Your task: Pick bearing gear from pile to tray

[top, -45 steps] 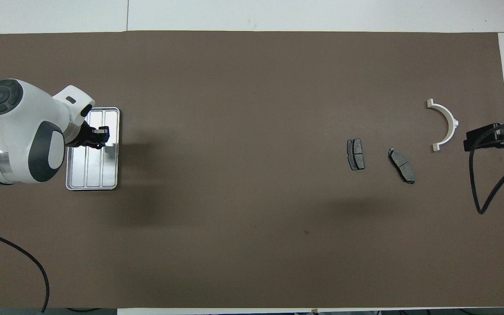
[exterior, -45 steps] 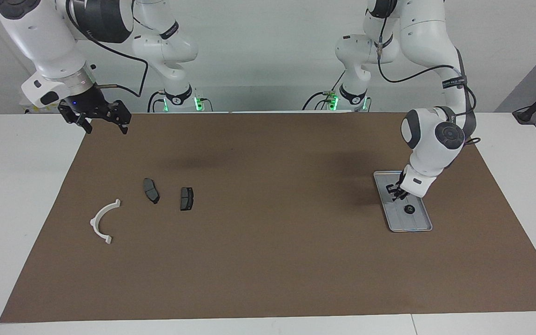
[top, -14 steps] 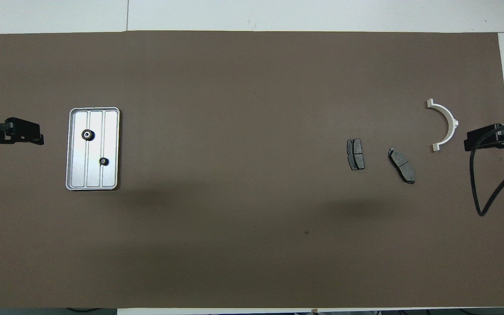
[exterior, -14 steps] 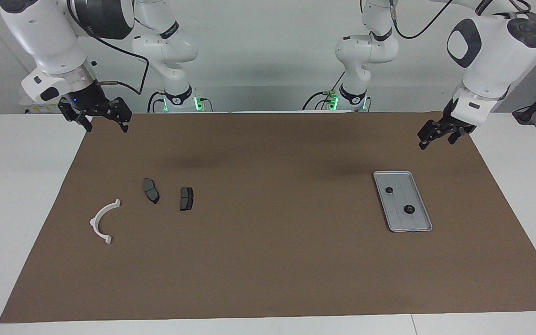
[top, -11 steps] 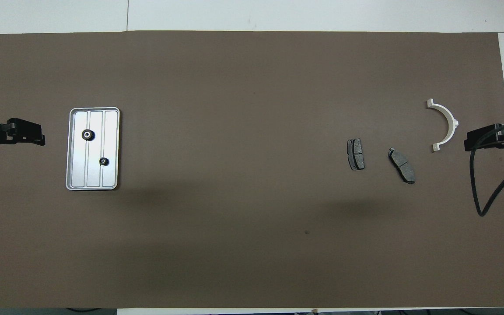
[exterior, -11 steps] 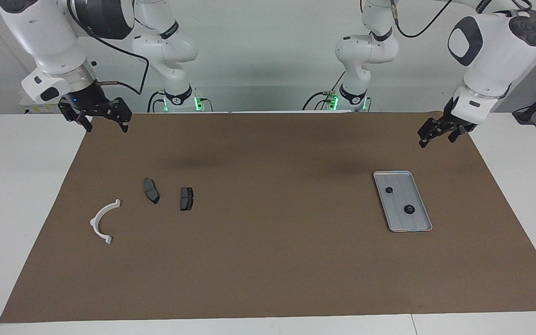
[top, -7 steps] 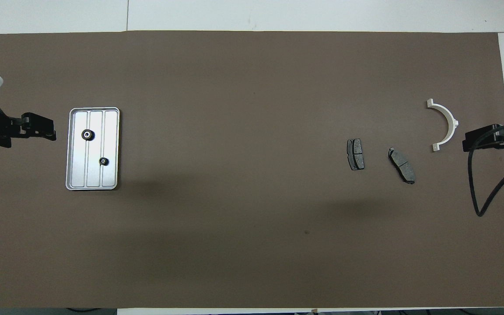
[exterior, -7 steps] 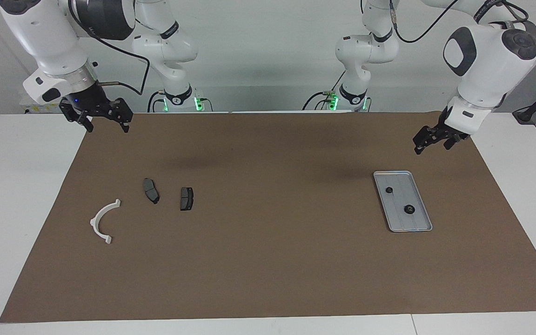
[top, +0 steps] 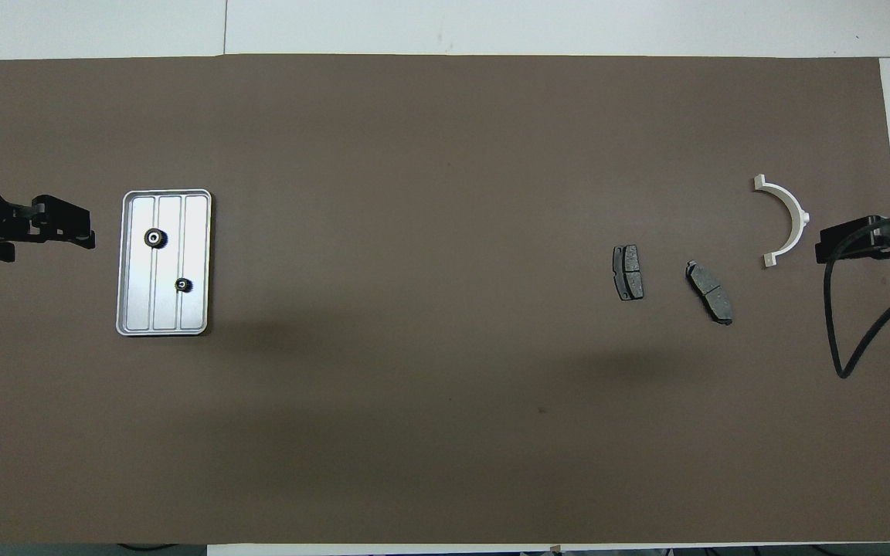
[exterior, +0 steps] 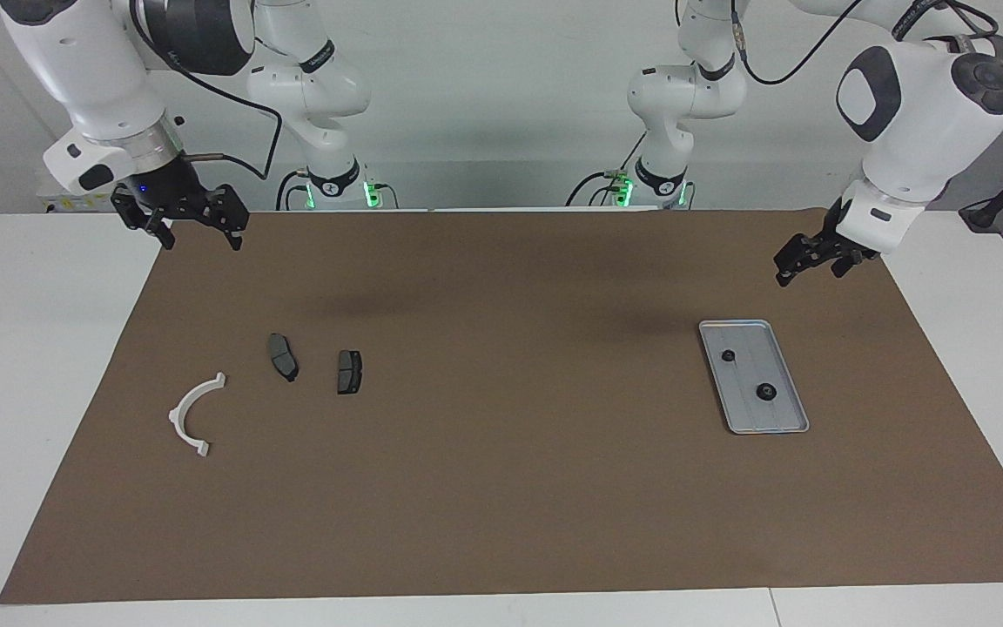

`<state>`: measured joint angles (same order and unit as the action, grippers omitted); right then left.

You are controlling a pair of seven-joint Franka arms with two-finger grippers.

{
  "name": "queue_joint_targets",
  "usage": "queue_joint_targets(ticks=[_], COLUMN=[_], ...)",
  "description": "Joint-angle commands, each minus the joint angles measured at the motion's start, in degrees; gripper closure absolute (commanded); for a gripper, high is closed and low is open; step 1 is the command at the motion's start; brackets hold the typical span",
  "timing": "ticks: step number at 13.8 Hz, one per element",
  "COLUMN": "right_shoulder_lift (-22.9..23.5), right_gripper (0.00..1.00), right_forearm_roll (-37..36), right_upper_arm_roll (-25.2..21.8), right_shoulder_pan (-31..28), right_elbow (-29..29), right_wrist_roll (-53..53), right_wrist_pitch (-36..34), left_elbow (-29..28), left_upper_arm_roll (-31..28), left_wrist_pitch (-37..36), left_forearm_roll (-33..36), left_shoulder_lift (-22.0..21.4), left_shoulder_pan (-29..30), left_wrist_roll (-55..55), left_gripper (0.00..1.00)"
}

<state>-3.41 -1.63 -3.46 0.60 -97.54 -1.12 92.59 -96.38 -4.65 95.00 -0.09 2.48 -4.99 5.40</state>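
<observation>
The silver ridged tray (exterior: 778, 420) (top: 164, 323) lies on the brown mat at the left arm's end. Two small black bearing gears lie in it, the larger one (exterior: 764, 392) (top: 154, 238) and the smaller one (exterior: 728, 355) (top: 182, 285). The pile at the right arm's end holds two dark brake pads (exterior: 283, 357) (exterior: 349, 372) (top: 628, 272) (top: 709, 292) and a white arc bracket (exterior: 195, 414) (top: 785, 220). My left gripper (exterior: 809, 266) (top: 82, 228) is open and empty, raised over the mat beside the tray. My right gripper (exterior: 198, 235) (top: 823, 243) is open and empty, raised over the mat's end beside the bracket.
The brown mat (exterior: 501, 488) covers most of the white table (exterior: 23, 366). A black cable (top: 850, 340) hangs from the right arm over the mat's end.
The left gripper has lifted off the tray and pulled back beside it, leaving a second, smaller gear in the tray. In the last second it only drifted slightly. The right arm waits.
</observation>
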Motion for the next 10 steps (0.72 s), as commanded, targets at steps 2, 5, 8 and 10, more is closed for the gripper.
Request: queue_joint_targets(ticks=[2,5,8,10], right_shoulder_lift=[-0.5,-0.5,-0.5,-0.5], right_gripper=[0.0,0.0,0.0,0.0], right_forearm_roll=[0.0,0.1,0.1,0.1], right_upper_arm_roll=[0.0,0.0,0.0,0.0], right_shoulder_pan=[0.2,0.1,0.1,0.1], right_elbow=[-1.1,-1.2,-1.3,-1.3], right_wrist_roll=[1.6,1.8,2.3,2.3], right_wrist_pitch=[1.5,2.2,2.2,2.2], left_elbow=[-1.4,-1.7,-2.3,-2.0], left_upper_arm_roll=[-0.2,0.4,1.3,1.0], left_wrist_pitch=[0.9,-1.0,-1.6,-0.6], left_forearm_roll=[-1.0,-1.1,-1.1,-1.1], left_shoulder_lift=[-1.7,-2.6,-4.1,-4.0], left_shoulder_pan=[0.3,0.7,0.8,0.8], left_wrist_roll=[-0.8,-0.7,-0.7,-0.7], left_gripper=[0.0,0.0,0.0,0.0])
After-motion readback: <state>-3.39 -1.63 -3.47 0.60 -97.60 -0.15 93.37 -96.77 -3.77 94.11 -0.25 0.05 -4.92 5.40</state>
